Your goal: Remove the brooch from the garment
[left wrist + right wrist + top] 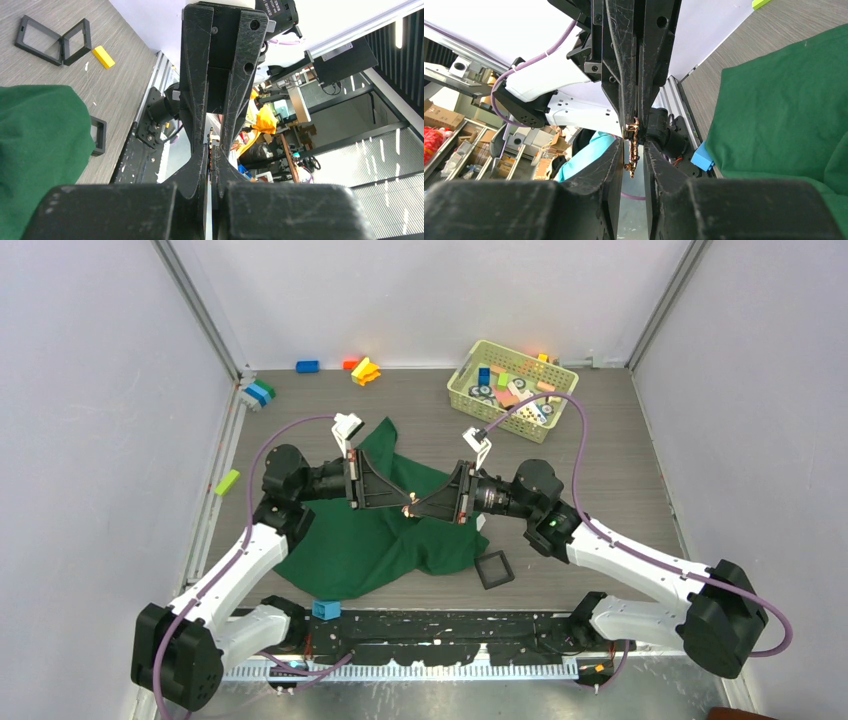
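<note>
Two black two-finger grippers met tip to tip over the middle of the grey wood-grain table. The left gripper was clamped tight on the upper end of the tiny pale, spiky metal brooch. The right gripper had its jaws narrowly apart either side of the lower end, not visibly touching it. The brooch hung clear above the limp dark green cloth garment, apparently free of it. It looked light, thin, rigid and prickly, probably slippery and easily bent; the flat body, not the spikes, seemed the safest hold
</note>
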Controlling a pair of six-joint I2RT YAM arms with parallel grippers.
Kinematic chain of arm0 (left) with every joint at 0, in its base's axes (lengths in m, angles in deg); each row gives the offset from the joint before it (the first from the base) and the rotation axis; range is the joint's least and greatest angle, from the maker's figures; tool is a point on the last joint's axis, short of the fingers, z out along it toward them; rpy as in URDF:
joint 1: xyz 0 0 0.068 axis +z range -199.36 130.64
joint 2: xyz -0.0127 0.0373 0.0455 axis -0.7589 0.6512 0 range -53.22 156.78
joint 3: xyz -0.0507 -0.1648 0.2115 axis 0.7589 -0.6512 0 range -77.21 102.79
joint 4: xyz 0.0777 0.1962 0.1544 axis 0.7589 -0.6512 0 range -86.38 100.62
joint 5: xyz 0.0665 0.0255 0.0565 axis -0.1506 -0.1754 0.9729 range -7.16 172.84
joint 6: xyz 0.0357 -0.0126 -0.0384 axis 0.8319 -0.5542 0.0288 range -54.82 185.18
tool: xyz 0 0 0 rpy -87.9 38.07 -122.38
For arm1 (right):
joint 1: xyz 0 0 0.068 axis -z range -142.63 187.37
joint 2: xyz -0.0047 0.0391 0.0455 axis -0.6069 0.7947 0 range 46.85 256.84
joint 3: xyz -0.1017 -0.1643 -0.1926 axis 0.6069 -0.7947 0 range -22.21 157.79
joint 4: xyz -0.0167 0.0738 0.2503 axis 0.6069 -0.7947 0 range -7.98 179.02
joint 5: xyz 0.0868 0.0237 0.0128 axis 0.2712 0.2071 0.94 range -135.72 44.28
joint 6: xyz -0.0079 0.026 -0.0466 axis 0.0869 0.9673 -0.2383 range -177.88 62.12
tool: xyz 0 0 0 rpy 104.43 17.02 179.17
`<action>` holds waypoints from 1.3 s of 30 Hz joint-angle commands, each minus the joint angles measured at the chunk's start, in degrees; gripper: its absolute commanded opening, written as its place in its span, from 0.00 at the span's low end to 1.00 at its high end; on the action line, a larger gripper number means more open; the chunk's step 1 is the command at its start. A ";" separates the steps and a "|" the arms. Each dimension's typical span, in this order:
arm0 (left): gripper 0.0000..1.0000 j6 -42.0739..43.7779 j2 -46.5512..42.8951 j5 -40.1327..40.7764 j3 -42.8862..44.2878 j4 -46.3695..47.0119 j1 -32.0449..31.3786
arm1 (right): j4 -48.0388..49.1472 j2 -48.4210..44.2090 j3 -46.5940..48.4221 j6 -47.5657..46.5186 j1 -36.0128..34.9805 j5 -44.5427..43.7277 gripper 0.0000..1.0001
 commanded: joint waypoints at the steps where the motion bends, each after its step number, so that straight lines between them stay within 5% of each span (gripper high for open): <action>1: 0.00 0.36 -2.17 -1.51 0.08 2.27 -0.23 | 1.44 0.03 1.82 0.51 0.12 -2.35 0.24; 12: 0.00 0.45 -2.27 -1.76 0.77 2.71 -0.26 | -4.37 0.47 3.54 0.92 0.12 -1.90 0.10; 21: 0.00 1.07 -3.41 0.07 0.18 2.17 -0.26 | -4.83 -3.80 0.51 0.06 0.22 -8.29 0.09; 32: 0.00 2.39 -3.31 1.13 0.30 0.57 -0.26 | -6.10 -8.96 -3.33 -1.53 0.21 -13.69 0.22; 36: 0.00 3.84 -2.98 1.48 0.09 -1.39 -0.26 | -6.08 -9.32 -3.72 -2.21 0.22 -13.56 0.43; 39: 0.00 5.98 -3.06 2.09 0.25 -4.14 -0.26 | -6.78 -9.76 -3.75 -2.78 0.21 -13.35 0.48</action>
